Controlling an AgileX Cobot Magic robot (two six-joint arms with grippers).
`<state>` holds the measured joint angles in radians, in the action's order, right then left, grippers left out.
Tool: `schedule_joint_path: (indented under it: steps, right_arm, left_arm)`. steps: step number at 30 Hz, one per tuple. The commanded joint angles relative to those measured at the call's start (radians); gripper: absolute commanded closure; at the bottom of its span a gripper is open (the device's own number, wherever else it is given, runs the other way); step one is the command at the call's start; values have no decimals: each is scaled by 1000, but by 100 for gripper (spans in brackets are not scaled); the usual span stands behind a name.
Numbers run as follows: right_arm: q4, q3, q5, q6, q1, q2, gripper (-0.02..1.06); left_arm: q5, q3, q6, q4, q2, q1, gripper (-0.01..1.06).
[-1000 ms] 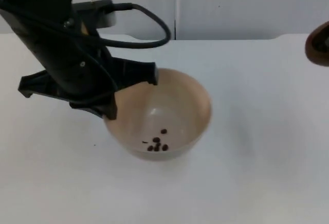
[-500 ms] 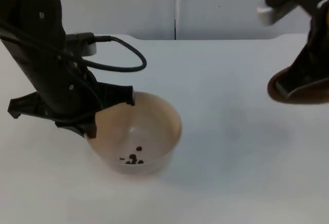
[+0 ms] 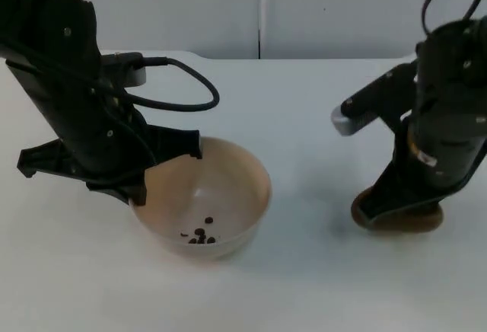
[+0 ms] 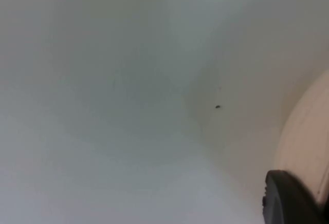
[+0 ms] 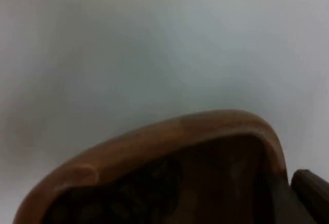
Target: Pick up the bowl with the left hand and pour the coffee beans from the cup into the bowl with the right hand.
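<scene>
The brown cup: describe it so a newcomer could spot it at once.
On the white table, look beneath the right arm, where the right claw holds it. The brown cup is dark wood-coloured, unlike the pale beige bowl at the left claw.

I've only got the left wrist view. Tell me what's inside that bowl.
Observer: A few coffee beans lie at the bottom of the bowl.
Operator: Report the left grip.
Observer: In the top view, the left gripper grips the bowl's rim on the left arm's side.
Operator: Give me the cup's position.
Observer: The brown cup is in the right gripper, off to the bowl's right and well apart from it.
</scene>
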<state>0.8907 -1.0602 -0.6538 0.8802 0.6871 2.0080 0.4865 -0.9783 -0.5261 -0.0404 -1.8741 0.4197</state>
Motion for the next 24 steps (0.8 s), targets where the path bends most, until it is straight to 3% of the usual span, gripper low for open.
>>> schedule_joint_path:
  steps: [1, 20, 24]
  right_arm:
    - [27, -6, 17, 31, -6, 14, 105]
    - [73, -4, 27, 73, -6, 74, 105]
    - [73, -4, 23, 73, -6, 74, 100]
  left_arm:
    - [-7, -4, -1, -4, 2, -2, 105]
    - [-39, -4, 32, -73, -9, -2, 105]
    - [-30, -4, 32, -73, -9, -2, 105]
